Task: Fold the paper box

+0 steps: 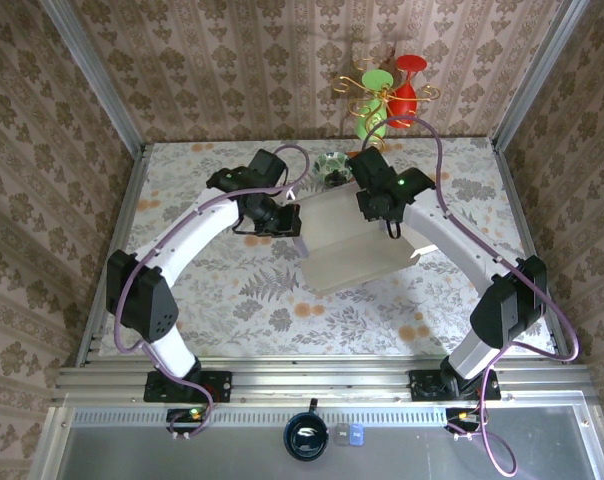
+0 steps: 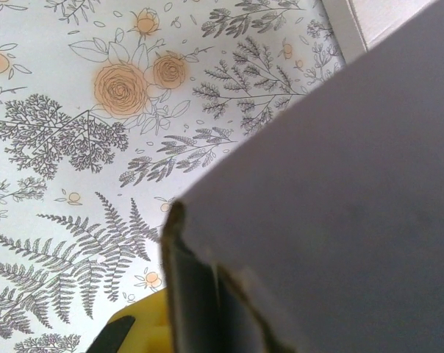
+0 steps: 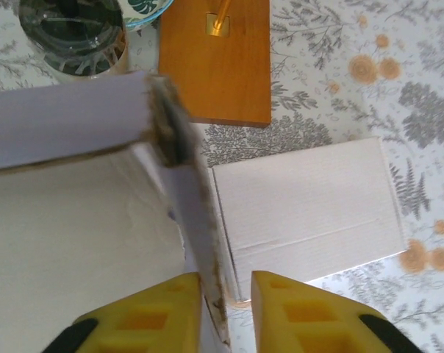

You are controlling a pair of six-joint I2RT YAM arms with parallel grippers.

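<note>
Two claws meet the paper box [image 1: 347, 245]. The left claw [image 1: 279, 222] is pinched tight on the wall edge at the box's left side. The right claw [image 3: 226, 316] stands partly apart, with a wall edge loose between its pads. Expect light, thin card, stiff across the panels but easily creased or torn. Grip near corners and fold lines, not mid-panel.

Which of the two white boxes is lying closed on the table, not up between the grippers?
The closed box flat beside the wooden board. The other, the paper box, is raised, its wall between the fingers of the right gripper.
</note>
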